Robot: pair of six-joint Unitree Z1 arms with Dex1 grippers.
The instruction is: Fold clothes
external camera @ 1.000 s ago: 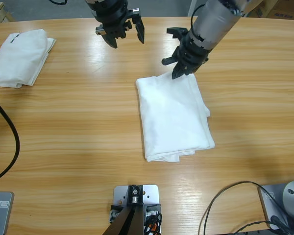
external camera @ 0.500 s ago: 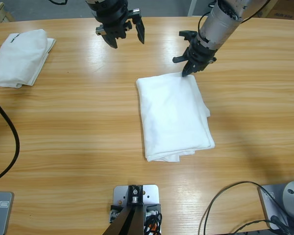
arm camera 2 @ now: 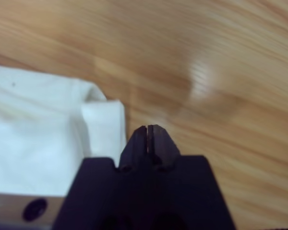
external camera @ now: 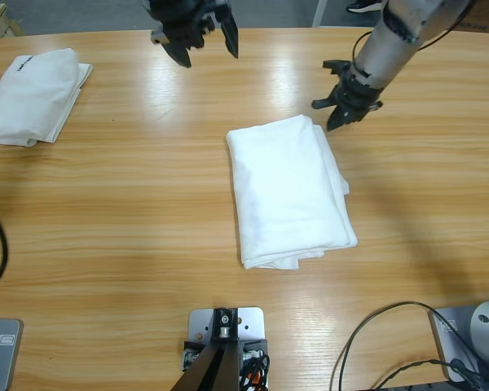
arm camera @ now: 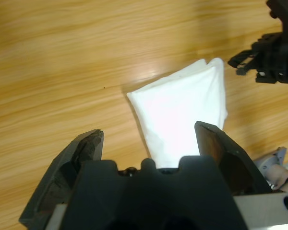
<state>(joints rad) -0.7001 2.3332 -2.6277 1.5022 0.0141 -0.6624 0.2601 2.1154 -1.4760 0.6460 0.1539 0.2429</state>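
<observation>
Right of centre, the closed, empty right gripper [external camera: 343, 112] hangs beside the folded T-shirt [external camera: 289, 191]; left gripper [external camera: 197, 41] open, empty. Risk: snagging the top corner, undoing the fold.

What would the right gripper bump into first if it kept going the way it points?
Probably the bare table. In its wrist view the right gripper has its fingers shut and aims at plain wood just beside the corner of the folded shirt, not at the cloth. Depth is hard to judge.
</observation>
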